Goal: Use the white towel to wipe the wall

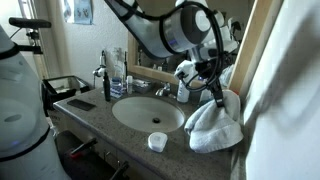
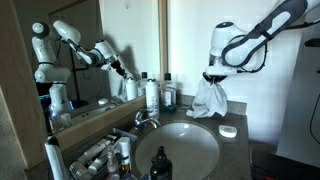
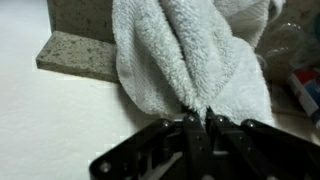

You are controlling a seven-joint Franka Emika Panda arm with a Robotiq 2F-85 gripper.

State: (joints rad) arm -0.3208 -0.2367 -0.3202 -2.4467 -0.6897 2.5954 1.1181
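Wrist view gives us a speckled grey stone slab (image 3: pixel 75 55) at left, then the fluffy white terry towel (image 3: pixel 190 50), one fold pinched by the black claw (image 3: pixel 197 122), its jaws narrow. In an exterior view we see the oval white sink basin (image 1: pixel 145 112), a small round white dish (image 1: pixel 157 141) near the front edge of the stone counter (image 1: pixel 95 118), contents unclear, and the towel hanging under the claw onto the right end.
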